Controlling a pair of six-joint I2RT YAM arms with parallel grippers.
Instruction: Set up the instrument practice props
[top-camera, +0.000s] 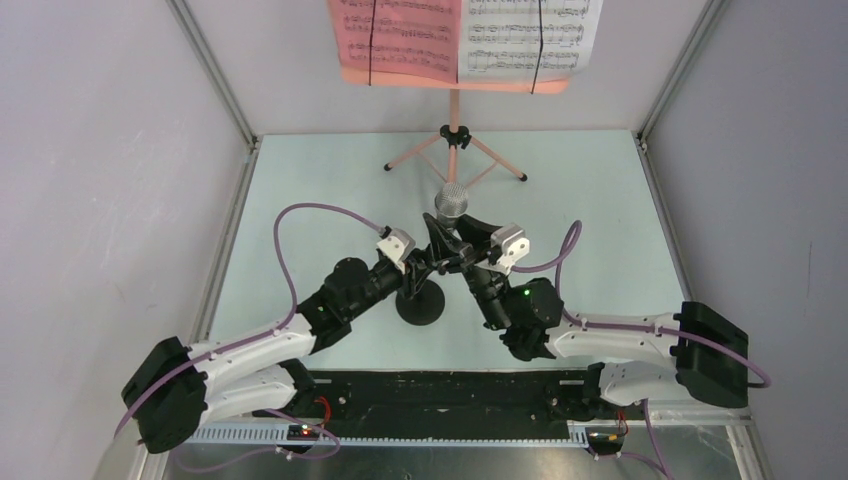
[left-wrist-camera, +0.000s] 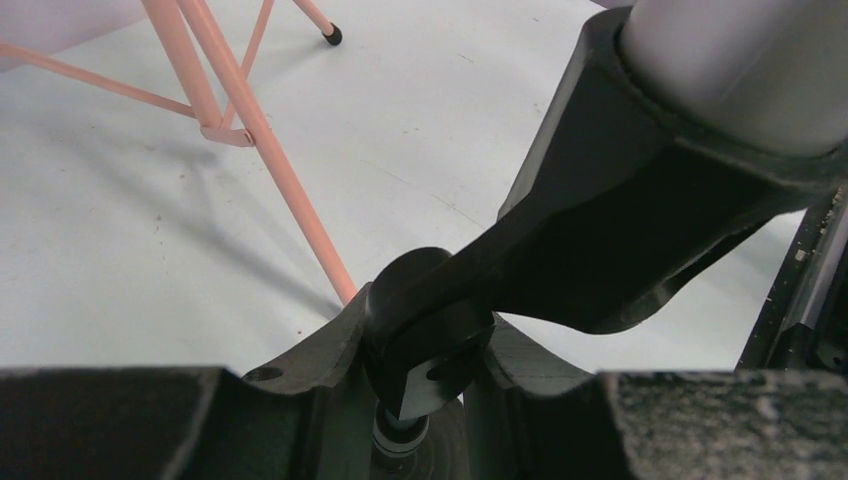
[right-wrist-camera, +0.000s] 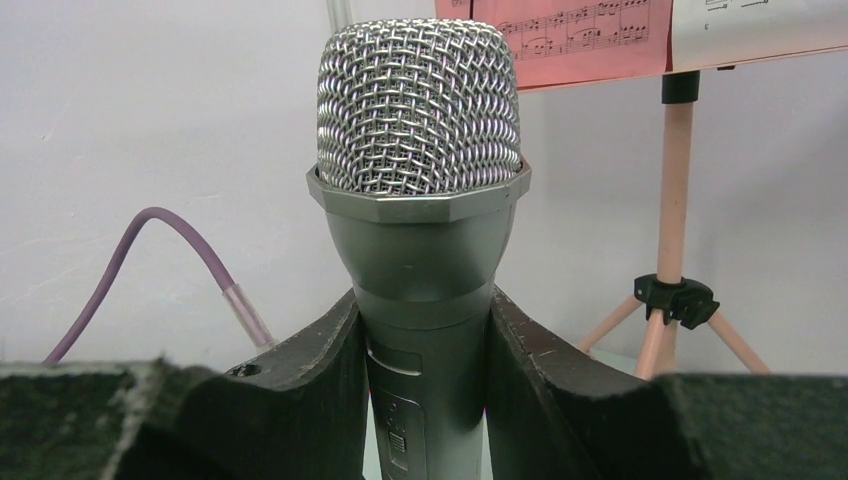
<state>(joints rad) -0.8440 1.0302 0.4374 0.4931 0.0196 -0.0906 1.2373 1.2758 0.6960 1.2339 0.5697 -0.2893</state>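
My right gripper (right-wrist-camera: 423, 330) is clamped on the grey microphone (right-wrist-camera: 420, 240), one finger on each side of its barrel just under the mesh head. The lower barrel runs out of the wrist view, so I can't see its tail.

My left gripper (left-wrist-camera: 428, 340) is closed around the swivel joint of the black mic stand (left-wrist-camera: 425, 345), with a finger pressed on either side. From that joint the clip (left-wrist-camera: 620, 200) rises up and to the right. The microphone's grey body sits in the clip's collar, cut off at the frame's top edge.

From above, both sets of fingers crowd together and hide the stand's post. Only its round base shows on the table (top-camera: 330, 200), between the two arms, with the microphone's head poking up behind the grippers.

Farther back stands the salmon-pink music stand (top-camera: 455, 140), well apart from the grippers. Its desk is cut off by the upper edge. On it rest a pink page (top-camera: 395, 35) and, touching beside it, a white page (top-camera: 530, 30). I can't read the notes.
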